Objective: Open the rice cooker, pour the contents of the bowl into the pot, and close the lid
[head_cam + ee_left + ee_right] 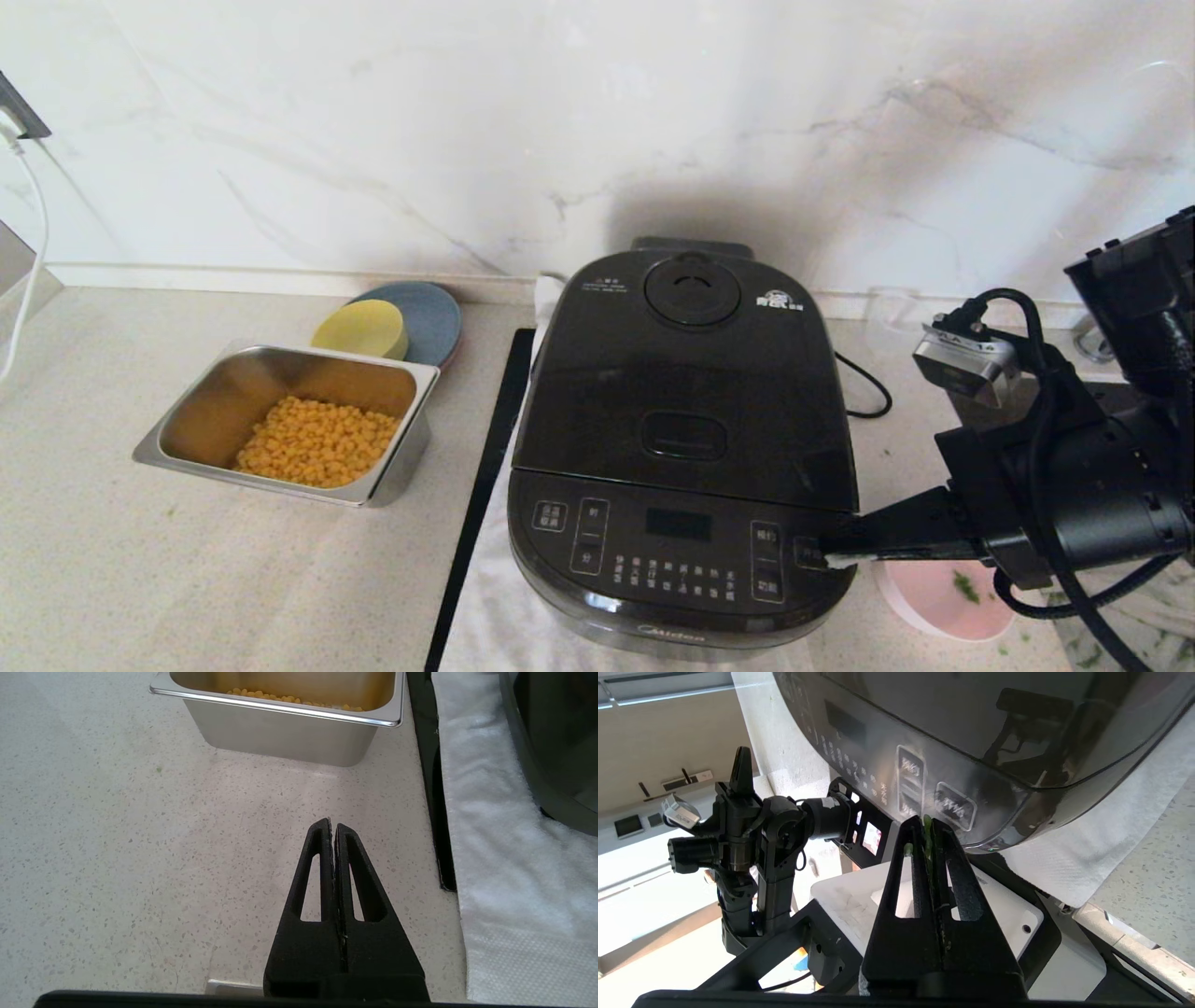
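A glossy black boxy rice cooker [684,439] sits on a white cloth at the middle of a pale speckled counter, its hinged black lid [686,373] down and shut, so the inner pot is hidden. The right gripper [822,553] hangs level at the cooker's front right corner, fingers pressed together on nothing but a scrap of green herb stuck between them, the tips at or touching the button panel. Just beneath the arm, right of the cooker, rests the small pale-pink bowl [938,602] holding only a few green flecks. The left gripper [333,833], fingers together and empty, is parked low over bare counter near a rectangular steel tray of yellow corn [294,422]. The likely risk is the closed fingertips pressing a panel button or nudging the cooker on its cloth, or the arm knocking the bowl. Counted: one cooker, one pink bowl, one steel tray, one yellow bowl [361,329], one blue-grey plate [431,315], two grippers
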Controlling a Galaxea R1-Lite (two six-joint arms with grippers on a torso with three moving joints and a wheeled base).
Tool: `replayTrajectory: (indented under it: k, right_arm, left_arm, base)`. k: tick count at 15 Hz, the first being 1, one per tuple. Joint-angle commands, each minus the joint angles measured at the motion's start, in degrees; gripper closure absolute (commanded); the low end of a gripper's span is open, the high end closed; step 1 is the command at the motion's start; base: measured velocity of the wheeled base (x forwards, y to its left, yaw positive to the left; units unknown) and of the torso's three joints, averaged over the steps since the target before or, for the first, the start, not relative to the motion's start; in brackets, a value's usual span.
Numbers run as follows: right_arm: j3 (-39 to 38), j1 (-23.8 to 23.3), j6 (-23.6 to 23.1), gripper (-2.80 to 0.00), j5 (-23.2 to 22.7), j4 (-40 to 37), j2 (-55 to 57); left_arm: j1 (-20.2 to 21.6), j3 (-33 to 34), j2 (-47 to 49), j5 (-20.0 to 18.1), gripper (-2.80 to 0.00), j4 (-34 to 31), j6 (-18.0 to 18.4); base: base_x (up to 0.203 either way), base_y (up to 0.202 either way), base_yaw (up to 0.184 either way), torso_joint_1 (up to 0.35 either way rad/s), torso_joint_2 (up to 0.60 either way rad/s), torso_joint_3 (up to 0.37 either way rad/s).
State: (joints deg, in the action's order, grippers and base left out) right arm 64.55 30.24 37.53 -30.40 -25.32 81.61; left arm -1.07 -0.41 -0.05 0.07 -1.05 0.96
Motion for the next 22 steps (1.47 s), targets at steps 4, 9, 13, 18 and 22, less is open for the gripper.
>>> replayTrajectory:
  k: [4,9,13,18,22]
  right_arm:
    - [-0.19,-0.36,0.17,0.00,-0.18,-0.11,0.48]
    - [-0.56,-1.15,0.17,0.00,-0.18,-0.17,0.57]
    - [-0.56,-1.06,0.09,0.00,-0.36,-0.17,0.66]
    - [-1.97,-1.06,0.08,0.00,-0.45,-0.08,0.92]
    - [-1.97,-1.06,0.08,0.00,-0.36,-0.08,1.27]
  left_arm:
    - [0.02,-0.02,-0.13,0.01,0.00,-0.01,0.00]
    - [-0.05,0.02,-0.13,0.01,0.00,-0.01,0.00]
    - [-0.01,-0.02,-0.13,0.01,0.00,-0.01,0.00]
    - [-0.01,0.04,-0.13,0.01,0.00,-0.01,0.00]
    - [-0.04,0.06,-0.13,0.01,0.00,-0.01,0.00]
  base:
    - [0.000,0.000,0.000,0.000,0.00,0.000]
    - [0.000,0.000,0.000,0.000,0.00,0.000]
    - [0.000,0.000,0.000,0.000,0.00,0.000]
    - [0.000,0.000,0.000,0.000,0.00,0.000]
    - [0.000,0.000,0.000,0.000,0.00,0.000]
